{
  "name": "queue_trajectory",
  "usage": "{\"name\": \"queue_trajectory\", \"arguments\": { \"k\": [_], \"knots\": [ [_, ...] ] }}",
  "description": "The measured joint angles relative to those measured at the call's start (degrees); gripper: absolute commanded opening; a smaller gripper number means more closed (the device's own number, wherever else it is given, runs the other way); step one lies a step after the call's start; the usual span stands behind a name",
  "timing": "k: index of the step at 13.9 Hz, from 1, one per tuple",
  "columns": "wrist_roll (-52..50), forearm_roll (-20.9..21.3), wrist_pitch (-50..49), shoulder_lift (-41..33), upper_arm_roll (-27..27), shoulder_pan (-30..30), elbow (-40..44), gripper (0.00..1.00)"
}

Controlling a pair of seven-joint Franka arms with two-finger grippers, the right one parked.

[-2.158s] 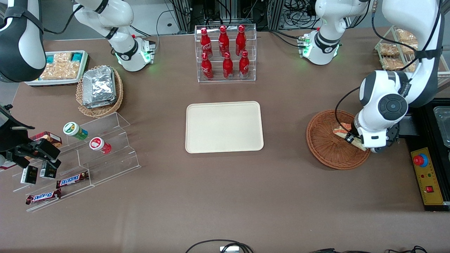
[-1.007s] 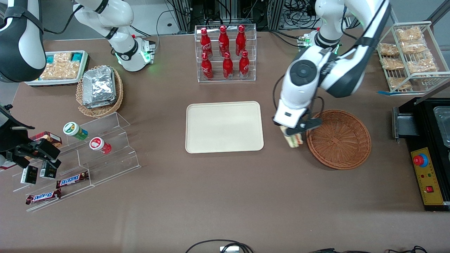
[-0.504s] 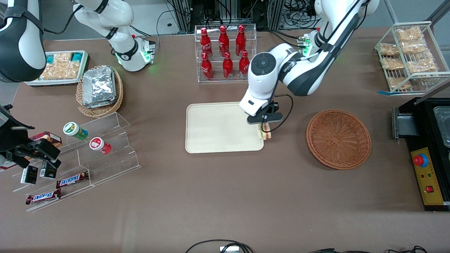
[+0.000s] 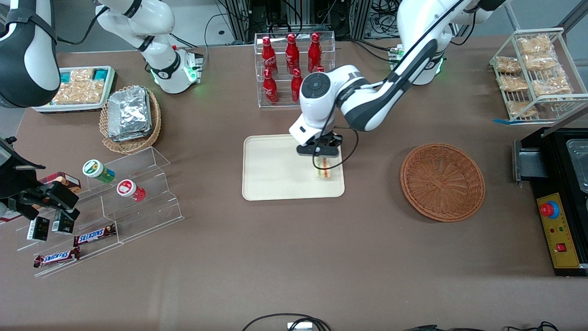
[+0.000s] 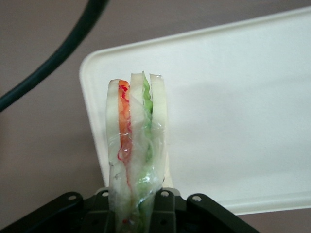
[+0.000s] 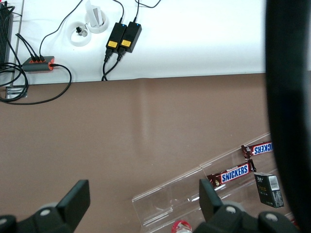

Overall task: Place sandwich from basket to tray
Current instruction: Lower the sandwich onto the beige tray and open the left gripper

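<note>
- Gripping the one sandwich (image 4: 323, 169), the gripper (image 4: 320, 157) hangs over the tray (image 4: 275, 181), at the tray's end nearest the basket (image 4: 442, 182).
- The wrist view shows the sandwich (image 5: 136, 155) pinched edge-on between the two closed fingers (image 5: 163, 213), wrapped in clear film, with three pale bread slices, an orange-red layer and a green layer.
- In that view the sandwich's free end shows against the tray (image 5: 233, 116) near one rounded corner; whether it touches the surface cannot be told.
- One reddish-brown basket sits on the table (image 4: 294, 257) toward the working arm's end, well apart from the tray, with nothing in it.
- Six red bottles (image 4: 292, 69) can be counted in the clear rack (image 4: 295, 69), farther from the front camera than the tray; the arm covers part of that rack.
- One tan wicker basket (image 4: 127, 147) holding foil packets (image 4: 128, 112) stands toward the parked arm's end, beside one white tray (image 4: 76, 89) of snack packets.
- On the clear stepped stand (image 4: 115, 202) lie two round-lidded cups (image 4: 98, 170), one green-topped and one red, and two Snickers bars (image 4: 94, 234).
- Two small dark boxes (image 4: 38, 228) stand at that stand's end nearest the table edge.
- One wire rack (image 4: 535, 76) of bagged tan snacks stands at the working arm's end.
- One yellow panel with a red button (image 4: 550, 209) lies near the front edge on that same end.
</note>
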Motion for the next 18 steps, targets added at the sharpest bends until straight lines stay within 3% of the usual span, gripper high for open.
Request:
{"name": "queue_trajectory", "arguments": {
  "k": [10, 12, 14, 16, 18],
  "knots": [
    [-1.83, 5.6, 1.73, 8.12, 0.3, -0.58, 0.56, 0.0],
    [-2.47, 5.77, 1.91, 8.83, 0.3, -0.6, 0.6, 0.09],
    [-3.43, 5.81, 2.05, 9.17, 0.29, -0.82, 0.62, 0.23],
    [-4.61, 5.85, 2.05, 9.21, 0.29, -1.05, 0.64, 0.59],
    [-6.28, 5.87, 2.08, 9.21, 0.28, -1.16, 0.72, 0.85]
  ]
}}
